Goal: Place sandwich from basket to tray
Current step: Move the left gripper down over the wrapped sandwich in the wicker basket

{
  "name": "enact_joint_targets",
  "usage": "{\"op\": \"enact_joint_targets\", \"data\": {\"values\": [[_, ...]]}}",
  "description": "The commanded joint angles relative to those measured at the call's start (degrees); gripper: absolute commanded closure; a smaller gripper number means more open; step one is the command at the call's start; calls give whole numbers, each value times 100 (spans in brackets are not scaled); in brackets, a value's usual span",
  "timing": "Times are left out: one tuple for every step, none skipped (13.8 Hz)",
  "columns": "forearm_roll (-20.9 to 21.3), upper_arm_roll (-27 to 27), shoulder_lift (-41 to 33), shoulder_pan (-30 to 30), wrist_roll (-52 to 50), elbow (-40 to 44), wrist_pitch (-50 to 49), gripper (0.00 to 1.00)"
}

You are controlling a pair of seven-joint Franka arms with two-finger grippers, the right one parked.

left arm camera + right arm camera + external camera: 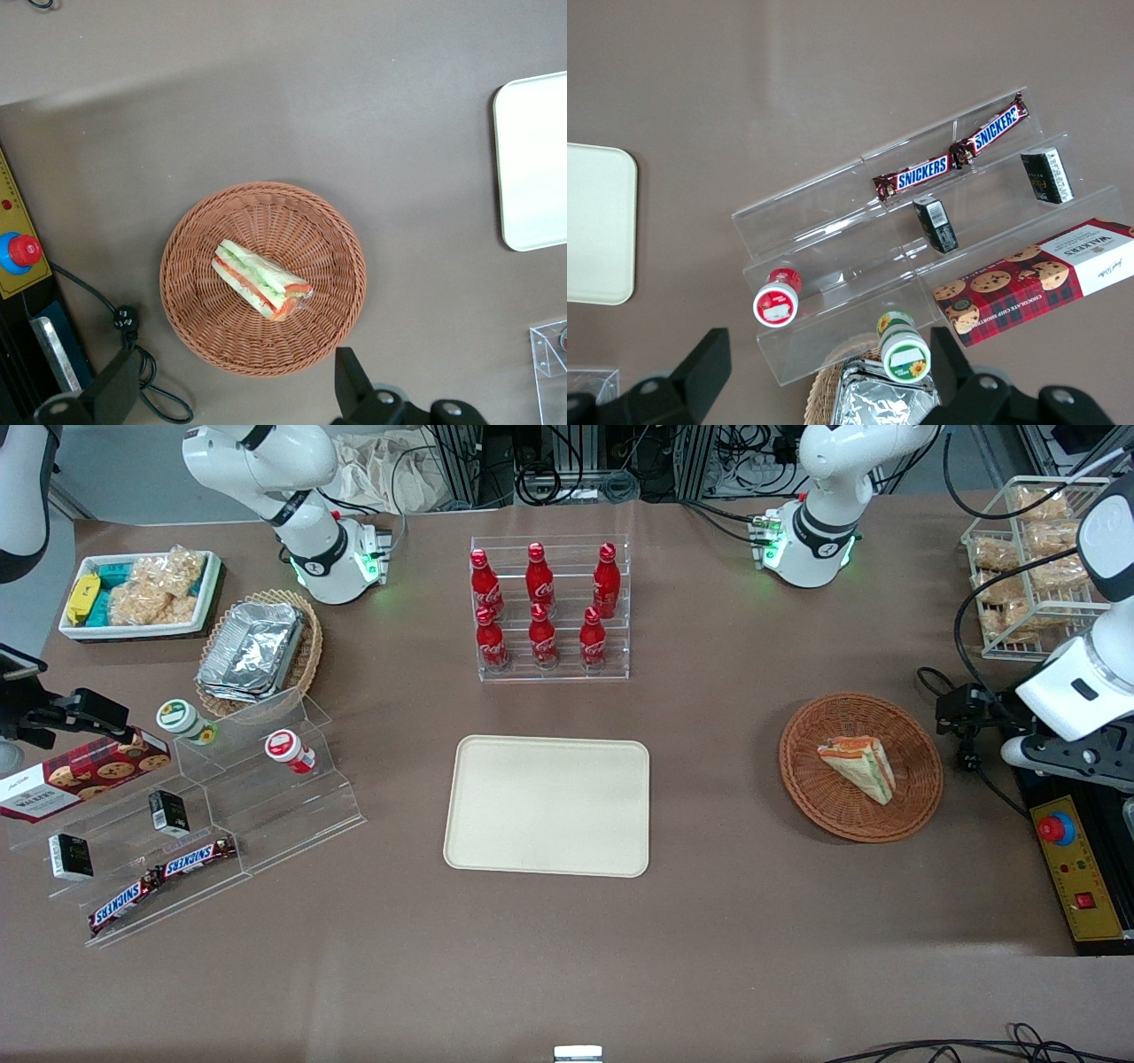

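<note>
From the front, you had the sandwich (858, 767) lying in the basket (806, 788), toward the working arm's end of the table, with the tray (547, 805) bare and well apart toward the middle. Your gripper (1054, 751) sat at the table's edge just beside the basket, farther out toward the working arm's end.

Through the left wrist camera, your gripper (232, 391) stood wide, empty, its fingers (352, 379) framing the basket's (197, 312) rim. The sandwich (260, 279) lay just off the basket's middle, its long axis running diagonally across the line between the fingers. You would probably have needed a wrist turn and a descent to straddle the wedge.
</note>
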Motion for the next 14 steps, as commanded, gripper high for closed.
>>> {"op": "enact_joint_targets", "data": {"values": [[-7, -57, 106, -30, -237, 141, -174, 1], [-16, -66, 158, -57, -667, 175, -174, 1], [2, -57, 245, -196, -1124, 184, -174, 1], [19, -49, 316, -241, -1468, 141, -174, 1], [19, -48, 325, -241, -1837, 53, -96, 1], [-7, -48, 360, -241, -2502, -131, 70, 1], [28, -48, 334, -233, -3274, -454, 472, 2], [28, -40, 273, -233, -3908, -919, 937, 2], [45, -40, 186, -233, -4506, -1324, 1342, 2], [159, -40, 167, -233, -5165, -1684, 1729, 2], [412, -40, 185, -241, -5737, -1966, 2046, 2], [667, -40, 228, -241, -6143, -2187, 2276, 2], [818, -31, 246, -215, -6356, -2450, 2504, 2], [897, -14, 229, -180, -6436, -2714, 2698, 2]]}}
